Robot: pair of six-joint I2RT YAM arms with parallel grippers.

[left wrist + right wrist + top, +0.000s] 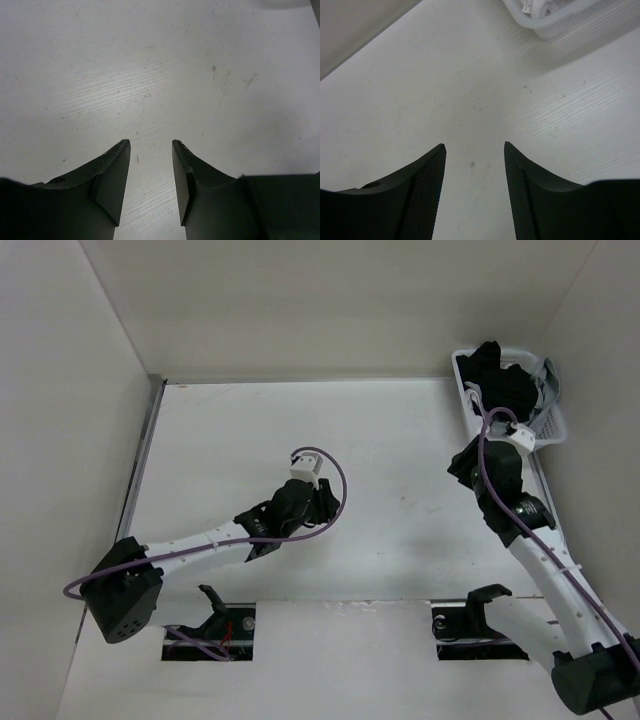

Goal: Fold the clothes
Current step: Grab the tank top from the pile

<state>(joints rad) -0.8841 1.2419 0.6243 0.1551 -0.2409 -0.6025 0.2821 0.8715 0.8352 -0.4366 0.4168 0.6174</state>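
One black T-shirt (pixel 500 380), one basket (pixel 462 380), two open end effectors
The T-shirt's bunched up in the white basket at the far right corner of the bench (pixel 400 440). The left end effector (pixel 150 145) and right end effector (pixel 474 146) both hang over the bench, jaws apart, gripping nothing.

Top view looks down on the table (pixel 400 440); wrist views hover close above.

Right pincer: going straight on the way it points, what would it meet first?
The right pincer would likely meet bare table first; the white basket sits right of that line. Depth is unclear.
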